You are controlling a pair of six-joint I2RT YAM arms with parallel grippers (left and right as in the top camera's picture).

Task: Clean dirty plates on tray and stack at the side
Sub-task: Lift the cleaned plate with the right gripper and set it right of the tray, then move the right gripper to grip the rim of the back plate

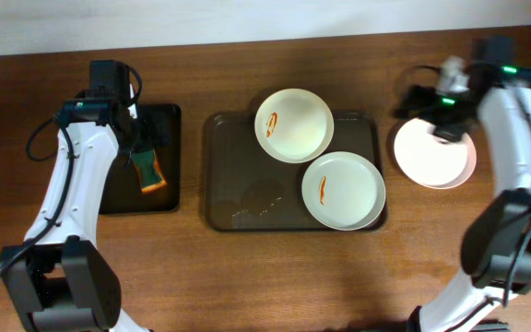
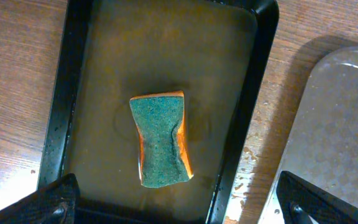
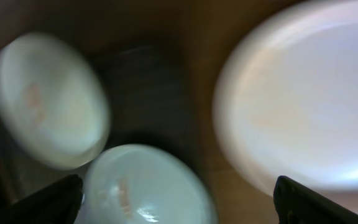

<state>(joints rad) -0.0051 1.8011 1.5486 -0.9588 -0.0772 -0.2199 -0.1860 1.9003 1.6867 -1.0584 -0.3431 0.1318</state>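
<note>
The dark brown tray (image 1: 224, 175) holds two white plates, each with an orange-red smear: one at the back (image 1: 293, 124), one at the front right (image 1: 343, 190). A third white plate (image 1: 431, 159), with no smear showing, lies on the table right of the tray. My right gripper (image 1: 424, 103) is open and empty above that plate's back left edge; its blurred wrist view shows all three plates (image 3: 303, 112) (image 3: 48, 102) (image 3: 145, 186). My left gripper (image 1: 135, 129) is open above a green and orange sponge (image 2: 160, 138) (image 1: 149, 171).
The sponge lies in a smaller black tray (image 1: 169, 120) (image 2: 253, 93) left of the brown tray. A wet patch (image 1: 261, 198) shows on the brown tray's bare left half. The brown tray's corner appears in the left wrist view (image 2: 334, 137).
</note>
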